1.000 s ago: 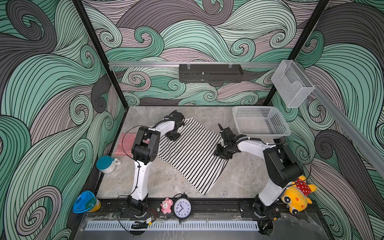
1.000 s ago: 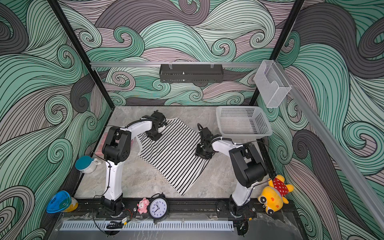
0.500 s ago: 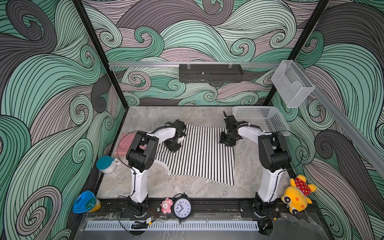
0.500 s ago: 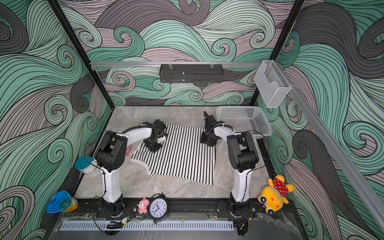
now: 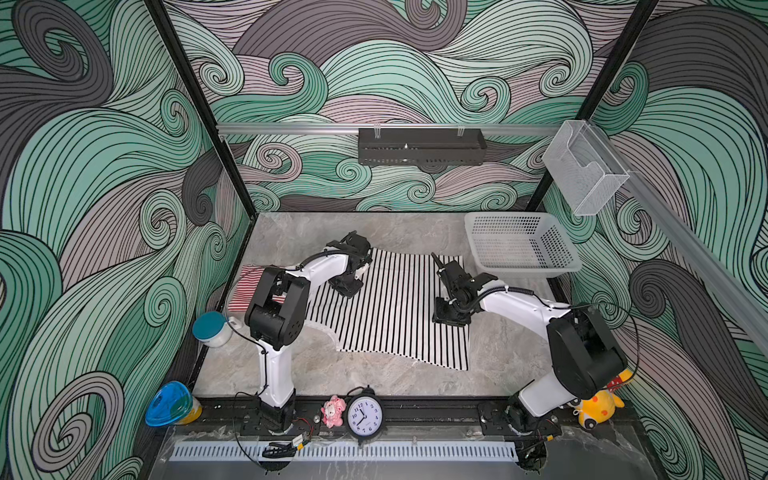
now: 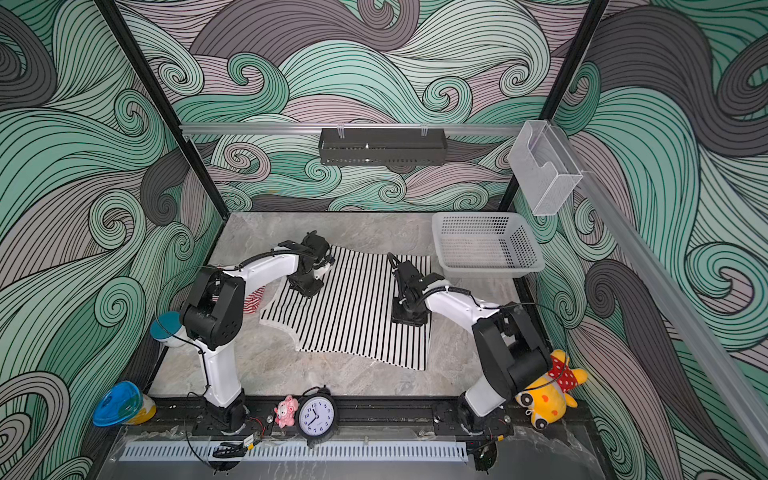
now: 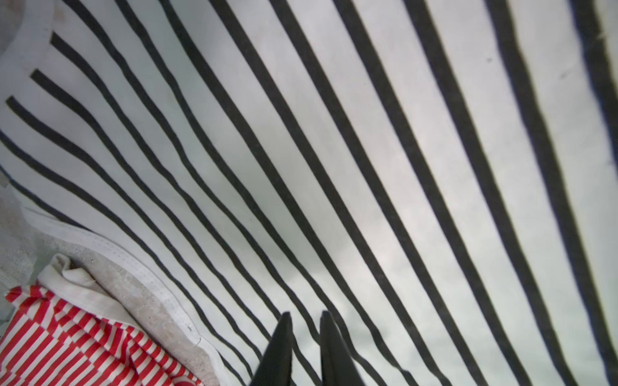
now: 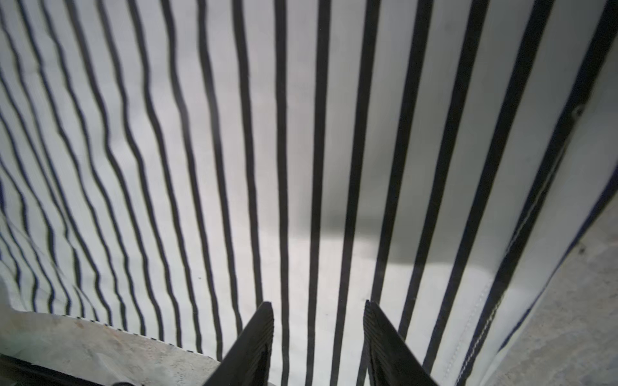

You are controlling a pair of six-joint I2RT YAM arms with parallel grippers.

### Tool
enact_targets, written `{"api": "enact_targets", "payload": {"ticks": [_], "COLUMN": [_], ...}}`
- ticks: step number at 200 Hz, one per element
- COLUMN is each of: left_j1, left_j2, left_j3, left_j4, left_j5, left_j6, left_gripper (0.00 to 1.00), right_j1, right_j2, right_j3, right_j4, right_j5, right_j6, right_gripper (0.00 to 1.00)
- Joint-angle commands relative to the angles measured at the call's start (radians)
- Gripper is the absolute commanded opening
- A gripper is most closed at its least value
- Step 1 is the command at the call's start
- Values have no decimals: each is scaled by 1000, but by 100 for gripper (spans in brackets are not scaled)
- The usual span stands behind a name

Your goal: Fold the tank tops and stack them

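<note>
Swung round square since a second ago, the black-and-white tank top is lying flat on the surface.
Beyond the clock, the right jaws are hovering open near its right edge, holding nothing. The left jaws are hanging narrowly parted over its far-left part, also empty. The red-and-white tank top is bunching just beside it, partly hidden by the left arm. The basket is sitting at the far right.

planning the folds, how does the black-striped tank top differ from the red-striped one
The black-striped tank top lies spread flat in the middle; the red-striped tank top sits rumpled at far left. The black-striped top's stripes are wide, the red-striped top's thin. Both have white trim.
</note>
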Motion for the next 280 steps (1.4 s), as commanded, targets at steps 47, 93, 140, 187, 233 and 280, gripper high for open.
{"api": "enact_targets", "payload": {"ticks": [47,93,140,187,233,280], "left_j1": [4,1,1,1,-15,-46], "left_j2": [-10,-70,-123,-206,-368,-535], "left_j3": [-70,-172,-228,-199,-307,-420], "left_j4": [13,-14,-28,-13,92,100], "left_j5": [-27,11,22,-23,-51,70], "left_j6": [2,-2,-1,8,36,99], "left_gripper": [18,17,17,18,23,34], "right_j1": [-6,-60,-84,-71,-76,-124], "right_j2": [67,117,87,-104,-387,-563], "right_j3": [-37,-14,-2,-57,-207,-372], "right_j4": [-8,-11,-40,-48,-76,-114], "right_j5": [59,78,64,-3,30,15], "right_j6": [-20,-42,-59,-5,144,236], "right_gripper": [46,46,46,47,50,50]}}
